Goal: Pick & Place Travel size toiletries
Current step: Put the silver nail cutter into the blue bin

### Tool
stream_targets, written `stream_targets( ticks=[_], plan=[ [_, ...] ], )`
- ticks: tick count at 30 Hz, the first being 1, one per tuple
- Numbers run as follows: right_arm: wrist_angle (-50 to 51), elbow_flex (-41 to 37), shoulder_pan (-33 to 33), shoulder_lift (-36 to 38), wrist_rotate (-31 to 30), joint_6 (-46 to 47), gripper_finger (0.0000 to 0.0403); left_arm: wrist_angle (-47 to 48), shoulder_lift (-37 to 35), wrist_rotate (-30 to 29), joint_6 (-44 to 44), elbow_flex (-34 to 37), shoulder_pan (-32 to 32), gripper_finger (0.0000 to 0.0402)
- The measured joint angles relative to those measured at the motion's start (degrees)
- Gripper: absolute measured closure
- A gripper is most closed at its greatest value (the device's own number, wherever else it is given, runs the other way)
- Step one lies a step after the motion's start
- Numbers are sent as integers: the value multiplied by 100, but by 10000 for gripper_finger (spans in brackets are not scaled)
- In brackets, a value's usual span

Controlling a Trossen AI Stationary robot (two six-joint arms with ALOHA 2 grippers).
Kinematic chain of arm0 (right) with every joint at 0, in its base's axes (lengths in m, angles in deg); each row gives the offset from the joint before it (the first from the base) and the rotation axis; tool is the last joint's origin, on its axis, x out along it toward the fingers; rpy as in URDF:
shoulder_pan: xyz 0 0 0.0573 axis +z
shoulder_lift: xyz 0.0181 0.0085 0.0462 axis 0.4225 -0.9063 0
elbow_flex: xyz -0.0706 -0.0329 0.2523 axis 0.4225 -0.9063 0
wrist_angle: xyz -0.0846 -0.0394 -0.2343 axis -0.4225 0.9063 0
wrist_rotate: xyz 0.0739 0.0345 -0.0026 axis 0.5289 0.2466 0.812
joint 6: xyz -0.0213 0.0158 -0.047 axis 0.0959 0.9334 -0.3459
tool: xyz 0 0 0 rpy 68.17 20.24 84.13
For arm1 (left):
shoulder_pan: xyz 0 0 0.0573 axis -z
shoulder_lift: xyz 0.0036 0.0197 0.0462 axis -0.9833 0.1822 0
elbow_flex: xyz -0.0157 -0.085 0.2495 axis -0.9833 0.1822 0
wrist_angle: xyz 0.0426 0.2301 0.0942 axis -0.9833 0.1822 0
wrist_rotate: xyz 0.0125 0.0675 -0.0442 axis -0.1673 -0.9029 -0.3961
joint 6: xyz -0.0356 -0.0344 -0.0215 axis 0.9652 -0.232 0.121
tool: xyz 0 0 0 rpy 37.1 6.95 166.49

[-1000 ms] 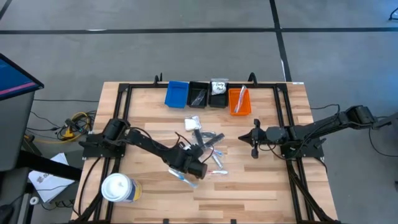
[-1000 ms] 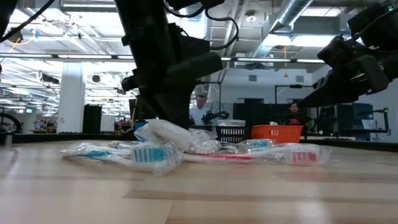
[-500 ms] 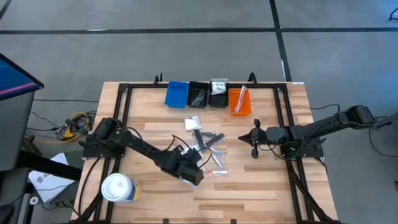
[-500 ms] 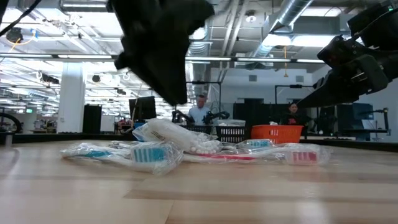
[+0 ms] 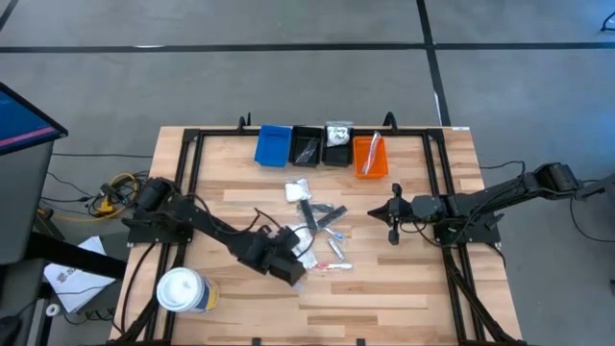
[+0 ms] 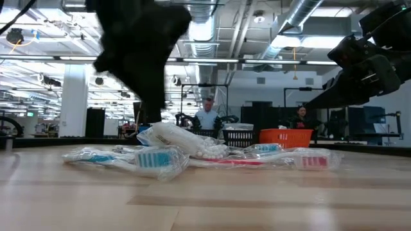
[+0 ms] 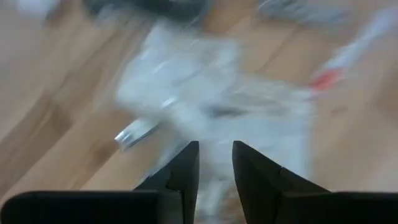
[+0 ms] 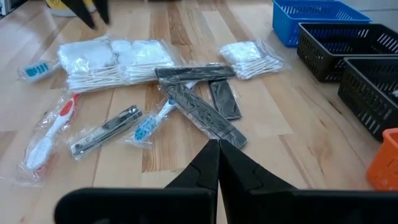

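Reaching in from the table's left side, the left gripper (image 5: pixel 293 271) sits low at the near-left edge of the pile of toiletries (image 5: pixel 317 231), its fingers (image 7: pixel 184 171) a narrow gap apart; the left wrist view is too blurred to tell whether they pinch the clear packet (image 7: pixel 205 93) lying right in front of them. The toiletries lie scattered at the middle of the wooden table (image 5: pixel 404 279): clear bags of cotton swabs (image 8: pixel 115 62), black combs in sleeves (image 8: pixel 199 106), a nail clipper (image 8: pixel 106 137), and red (image 8: pixel 53 127) and blue toothbrushes (image 8: pixel 152 121), most of them touching or overlapping. In the low view the wrapped toothbrushes (image 6: pixel 154 157) and a bag of swabs (image 6: pixel 192 144) rest flat on the wood, with the left arm (image 6: pixel 138 51) dark above them. Along the far edge stands a row of small bins: a blue bin (image 5: pixel 273 145), two black bins (image 5: pixel 307 146), and an orange bin (image 5: pixel 370 157) with something slim inside. The right gripper (image 5: pixel 392 231) waits to the right of the pile, well apart from it, its fingers (image 8: pixel 214 165) pressed together on nothing. A large white tub (image 5: pixel 181 290) stands at the near-left corner. People show in the room beyond the table.
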Motion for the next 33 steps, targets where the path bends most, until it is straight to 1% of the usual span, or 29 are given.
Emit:
stream_targets(
  ticks=[3, 6, 10, 12, 14, 16, 21, 26, 30, 33],
  plan=[
    [-8, 0, 0, 0, -2, -12, 403, -86, 0, 244, 389, 427, -62, 323],
    [-12, 0, 0, 0, -2, -51, 403, -695, 0, 395, 392, 783, -66, 339],
    [-56, 0, 0, 0, -2, -100, 403, -2204, 1, 719, -200, 1147, -189, 358],
    [-93, 0, 0, 0, -2, -100, 403, -2973, 2, 728, -575, 1291, -272, 365],
    [-110, 0, 0, 0, -2, -100, 403, -3403, 2, 723, -899, 1340, -359, 370],
    [-107, 0, 0, 0, -2, -99, 403, -3614, 2, 695, -1107, 1338, -444, 373],
    [-96, 0, 0, 0, -2, -97, 403, -3532, 2, 774, -1232, 1338, -569, 380],
    [115, 0, 0, 0, 0, -99, 403, -2923, -51, 830, -1195, 1341, -590, 392],
    [335, -2, 0, 3, 14, -148, 403, -2614, -407, 819, -1187, 1344, -619, 399],
    [332, -2, 0, 8, 24, -163, 403, -2561, -795, 560, -1238, 1342, -579, 399]
  ],
)
